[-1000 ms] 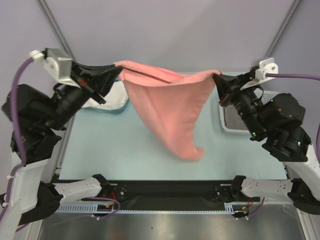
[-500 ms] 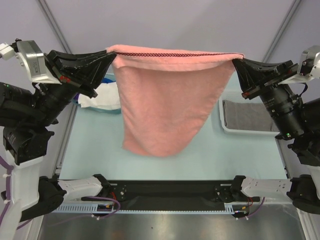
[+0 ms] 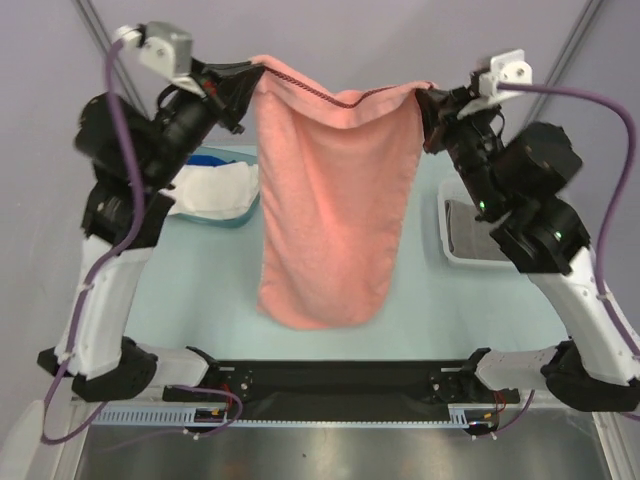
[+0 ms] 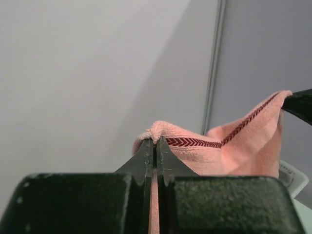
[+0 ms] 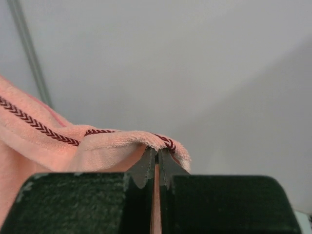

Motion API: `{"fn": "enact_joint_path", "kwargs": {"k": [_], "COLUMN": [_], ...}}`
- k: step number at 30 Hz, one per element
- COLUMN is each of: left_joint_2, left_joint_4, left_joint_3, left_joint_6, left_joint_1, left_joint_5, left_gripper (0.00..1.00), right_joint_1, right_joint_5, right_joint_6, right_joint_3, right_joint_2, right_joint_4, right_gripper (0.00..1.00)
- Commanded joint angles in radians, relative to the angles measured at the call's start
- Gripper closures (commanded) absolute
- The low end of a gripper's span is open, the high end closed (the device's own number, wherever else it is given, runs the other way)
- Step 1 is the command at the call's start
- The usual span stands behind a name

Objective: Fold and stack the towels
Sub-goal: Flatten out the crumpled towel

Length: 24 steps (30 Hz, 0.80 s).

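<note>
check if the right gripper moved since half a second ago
Yes. The right gripper moved leftward, from right of the white basket's left rim to left of it.

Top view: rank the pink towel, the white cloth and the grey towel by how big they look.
Largest: pink towel, though it hangs nearer the camera.
Then white cloth and grey towel: alike, both partly hidden, so unranked.
</note>
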Motion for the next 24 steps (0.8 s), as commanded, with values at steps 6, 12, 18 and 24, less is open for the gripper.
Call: {"fn": "enact_joint_path", "kwargs": {"k": [6, 12, 18, 24], "left_joint_2": [0.200, 0.460, 0.668, 0.763], "left_joint_4": [0.171, 0.203, 0.256, 0.280], "left_joint_3": [-0.061, 0.067, 0.176, 0.190], "left_joint_6": [-0.125, -0.162, -0.197, -0.216], "left_joint_1": [0.161, 0.242, 0.305, 0.326], "left_joint_5": [0.101, 0.116, 0.110, 0.126], "left_gripper": [1.00, 1.00, 1.00, 1.00], "right_joint_1": [-0.433, -0.571, -0.637, -0.643], "right_joint_5": [-0.409, -0.530, -0.546, -0.543], "right_joint_6": [0.252, 0.337, 0.385, 0.388], "right_joint_3": [-0.014, 0.055, 0.135, 0.198], "right_joint_2": [0.217, 0.432, 0.617, 0.710], "right_joint_4": [0.116, 0.230, 0.290, 0.252], "right_gripper": [1.00, 1.00, 1.00, 1.00]}}
